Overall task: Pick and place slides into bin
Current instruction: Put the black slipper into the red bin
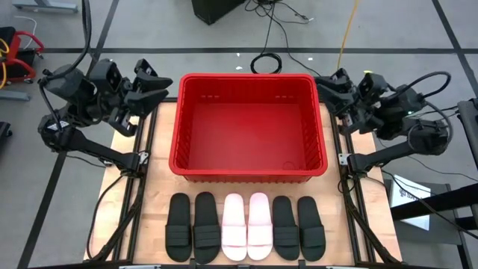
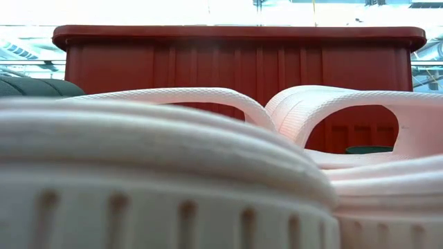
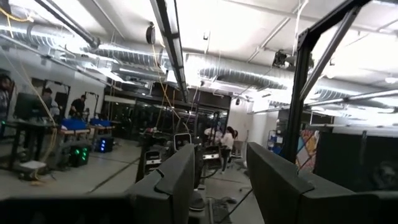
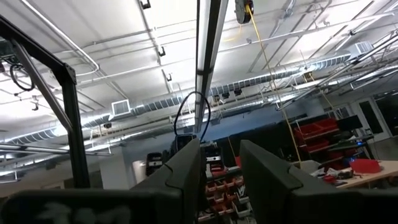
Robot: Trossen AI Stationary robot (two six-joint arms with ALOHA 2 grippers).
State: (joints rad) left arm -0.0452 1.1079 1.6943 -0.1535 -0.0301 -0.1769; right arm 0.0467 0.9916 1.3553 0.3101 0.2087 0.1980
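Observation:
The red bin (image 1: 247,173) stands in the middle of the table and fills the back of the low view (image 2: 235,59). Six slides lie side by side, soles down, along the near edge: two black (image 1: 193,226), two pale pink (image 1: 246,226), two black (image 1: 298,228). The pink pair (image 2: 208,159) sits right in front of the low camera, with a black one (image 2: 34,86) at the left. My left gripper (image 1: 153,84) is open and empty by the bin's far left corner, my right gripper (image 1: 332,86) open and empty by its far right corner. Both wrist views look up at the ceiling past the fingers (image 3: 221,149) (image 4: 221,144).
The bin takes up most of the table's middle and far part. A strip of bare wood (image 1: 119,202) lies on either side of the slide row. Black frame rails (image 1: 146,149) run along both table sides. People stand far off in the room behind (image 3: 227,140).

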